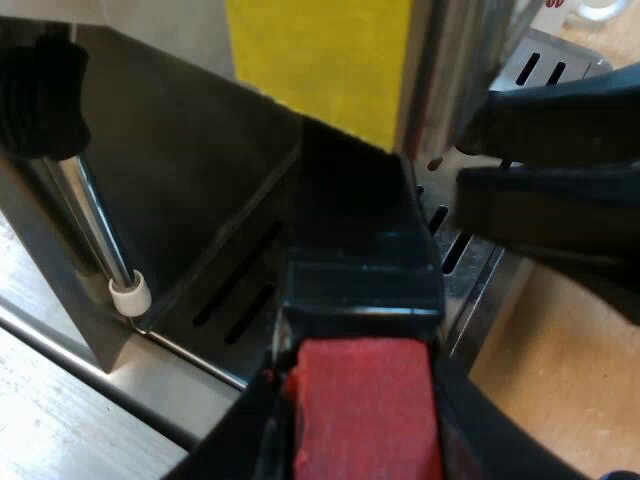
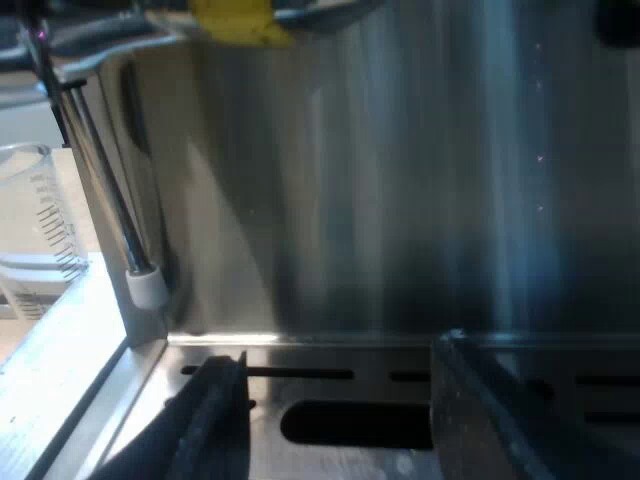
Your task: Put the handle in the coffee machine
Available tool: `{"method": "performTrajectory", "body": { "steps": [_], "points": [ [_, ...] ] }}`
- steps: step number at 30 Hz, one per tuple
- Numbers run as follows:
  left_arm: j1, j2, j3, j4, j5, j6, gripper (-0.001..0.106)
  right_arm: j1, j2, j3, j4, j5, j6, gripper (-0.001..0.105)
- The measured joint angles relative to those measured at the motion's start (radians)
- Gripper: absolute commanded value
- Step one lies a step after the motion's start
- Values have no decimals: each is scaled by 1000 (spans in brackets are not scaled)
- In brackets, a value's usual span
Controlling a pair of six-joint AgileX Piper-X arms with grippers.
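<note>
Left end effector [image 1: 365, 450] is clamped on the red end of the handle [image 1: 360, 270]. The handle points in at the machine [image 1: 150, 40] front, above the drip tray [image 1: 215, 335]; its metal head is hidden. Right end effector [image 2: 335, 420] has its fingers apart and empty, low over the tray slots, near the steam wand [image 2: 110, 200]. A measuring glass [image 2: 35, 220] stands beyond the wand.

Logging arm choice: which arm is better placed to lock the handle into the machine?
Left: the left claw is shut on the handle by its red end, aimed at the espresso machine. The right claw hangs open and empty over the drip tray.
</note>
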Motion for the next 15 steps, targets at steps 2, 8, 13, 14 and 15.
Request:
{"method": "performTrajectory", "body": {
  "steps": [2,8,13,14,15],
  "points": [
    [0,0,0,0,0,0,0,-11,23,-22,-13,-22,-23,44],
    [0,0,0,0,0,-1,0,-53,60,-88,-23,-34,-58,44],
    [0,0,0,0,0,-1,0,-79,62,-130,-23,-34,-84,44],
    [0,0,0,0,0,-1,0,-82,62,-142,-27,-34,-92,44],
    [0,0,0,0,0,-1,0,-82,62,-143,-28,-34,-93,44]
  ]
}}
